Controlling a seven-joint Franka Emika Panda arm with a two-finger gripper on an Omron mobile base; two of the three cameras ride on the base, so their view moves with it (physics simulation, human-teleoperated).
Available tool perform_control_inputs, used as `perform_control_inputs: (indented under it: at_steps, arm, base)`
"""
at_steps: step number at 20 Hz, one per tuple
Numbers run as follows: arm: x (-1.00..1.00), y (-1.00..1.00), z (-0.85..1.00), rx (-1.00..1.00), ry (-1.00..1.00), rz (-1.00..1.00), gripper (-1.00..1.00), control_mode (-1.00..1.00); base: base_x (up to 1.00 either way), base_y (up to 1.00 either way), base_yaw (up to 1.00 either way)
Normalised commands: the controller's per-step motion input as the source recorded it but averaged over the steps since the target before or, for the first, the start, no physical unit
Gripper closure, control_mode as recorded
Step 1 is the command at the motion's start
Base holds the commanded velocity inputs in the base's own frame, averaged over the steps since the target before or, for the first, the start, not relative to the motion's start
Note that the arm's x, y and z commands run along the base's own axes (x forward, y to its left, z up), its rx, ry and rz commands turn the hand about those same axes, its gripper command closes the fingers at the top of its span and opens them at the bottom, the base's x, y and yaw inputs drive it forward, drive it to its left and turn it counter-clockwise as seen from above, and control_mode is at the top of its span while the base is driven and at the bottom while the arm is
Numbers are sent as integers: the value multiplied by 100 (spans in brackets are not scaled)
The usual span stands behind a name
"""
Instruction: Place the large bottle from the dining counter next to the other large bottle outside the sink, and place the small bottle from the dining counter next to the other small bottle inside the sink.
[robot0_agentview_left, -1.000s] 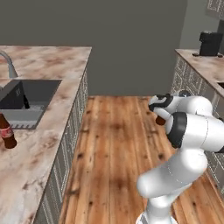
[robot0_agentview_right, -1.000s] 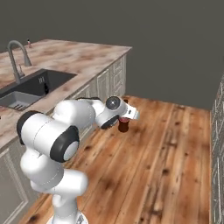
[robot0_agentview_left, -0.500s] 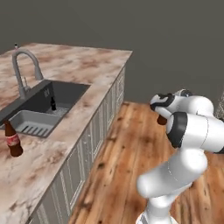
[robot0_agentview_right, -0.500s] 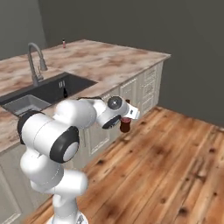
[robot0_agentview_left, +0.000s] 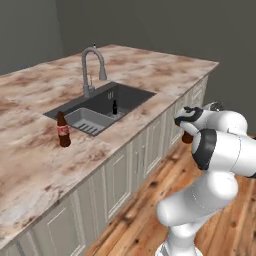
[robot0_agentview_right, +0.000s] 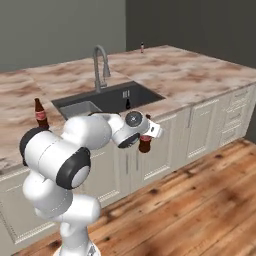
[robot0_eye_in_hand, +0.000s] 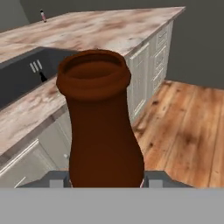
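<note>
Bottle (robot0_eye_in_hand: 103, 127), the big brown one, is clenched in the hand (robot0_agentview_right: 145, 136) out over the wood floor, just off the table's (robot0_agentview_left: 150, 75) front edge. Its match (robot0_agentview_left: 62, 129) stands left of the sink (robot0_agentview_left: 102, 106). Best carry it upright and high over the edge, then set it just beside that one without knocking it.

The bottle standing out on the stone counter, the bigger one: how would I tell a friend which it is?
Start at the dark sink with the tall curved faucet in the marbled counter. Just outside the basin's slotted-insert end, on bare stone, stands the large bottle: upright, brown, red label. The other bottle nearby, the small bottle, is tiny, dark and down inside the basin.
</note>
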Motion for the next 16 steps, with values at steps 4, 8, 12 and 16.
perform_control_inputs:
  at_steps: [4,8,12,16]
  arm:
    - [0,0,0,0,0,0,100,100]
    - [0,0,0,0,0,0,100,100]
    - [0,0,0,0,0,0,100,100]
    - [0,0,0,0,0,0,100,100]
  base:
    - [1,-35,55]
    - [0,-38,52]
    - [0,-39,51]
    - [8,-39,45]
